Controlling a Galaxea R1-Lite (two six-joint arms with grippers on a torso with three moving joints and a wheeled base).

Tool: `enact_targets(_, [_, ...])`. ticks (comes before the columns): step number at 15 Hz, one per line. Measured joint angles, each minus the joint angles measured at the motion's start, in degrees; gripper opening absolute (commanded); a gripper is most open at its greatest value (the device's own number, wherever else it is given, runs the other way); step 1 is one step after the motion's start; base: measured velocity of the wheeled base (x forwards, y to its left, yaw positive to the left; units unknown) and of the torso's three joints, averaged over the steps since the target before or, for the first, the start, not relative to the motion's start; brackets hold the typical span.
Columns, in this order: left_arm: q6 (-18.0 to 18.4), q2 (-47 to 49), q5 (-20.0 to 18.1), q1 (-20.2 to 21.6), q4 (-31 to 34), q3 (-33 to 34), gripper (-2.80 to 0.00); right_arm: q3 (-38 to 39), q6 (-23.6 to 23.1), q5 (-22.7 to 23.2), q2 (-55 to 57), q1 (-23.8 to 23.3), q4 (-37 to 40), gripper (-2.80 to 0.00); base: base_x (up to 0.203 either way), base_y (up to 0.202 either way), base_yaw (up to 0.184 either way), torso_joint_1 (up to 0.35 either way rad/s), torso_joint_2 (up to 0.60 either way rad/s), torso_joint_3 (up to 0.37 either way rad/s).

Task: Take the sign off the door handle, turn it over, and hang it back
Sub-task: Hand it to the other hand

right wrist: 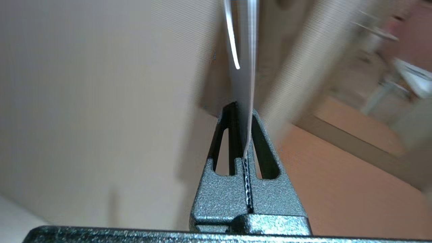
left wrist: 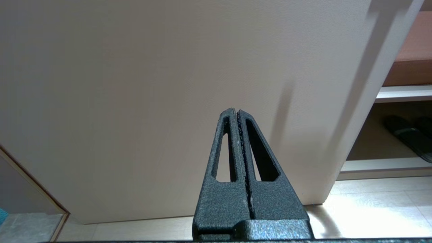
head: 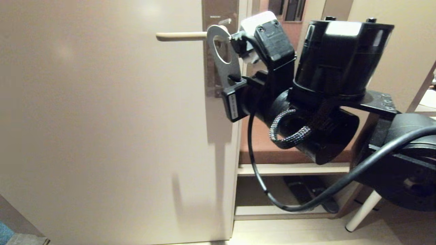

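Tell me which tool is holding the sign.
The right tool, clamped on the sign's lower end by the door handle; the left tool is shut, empty.

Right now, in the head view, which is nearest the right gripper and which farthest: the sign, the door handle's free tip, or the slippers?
1. The sign: clamped in the right gripper.
2. The door handle tip: up-left on the door.
3. The slippers: low on the shelf, farthest.

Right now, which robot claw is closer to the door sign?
The right claw. It is pinching the sign up by the door handle. The left claw is shut and empty, pointing at bare door away from the sign.
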Motion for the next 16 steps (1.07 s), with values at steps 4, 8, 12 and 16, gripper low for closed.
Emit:
enact_targets(4, [0.0, 0.0, 0.0, 0.0, 0.0, 0.0, -2.80, 7.5, 0.0, -2.6, -6.7, -6.2, 0.1, -2.80, 0.000, 0.000, 0.000, 0.000, 0.00, 0.000])
enact_targets(8, [0.0, 0.0, 0.0, 0.0, 0.0, 0.0, -2.80, 14.3, -0.6, -2.9, -13.7, -13.9, 0.5, -2.80, 0.000, 0.000, 0.000, 0.000, 0.00, 0.000])
enact_targets(12, [0.0, 0.0, 0.0, 0.0, 0.0, 0.0, -2.80, 17.6, -0.7, -4.3, -19.7, -23.6, 0.6, -2.80, 0.000, 0.000, 0.000, 0.000, 0.00, 0.000])
enact_targets(16, [0.0, 0.0, 0.0, 0.0, 0.0, 0.0, -2.80, 19.8, -0.7, -5.8, -25.0, -33.1, 0.6, -2.80, 0.000, 0.000, 0.000, 0.000, 0.00, 0.000])
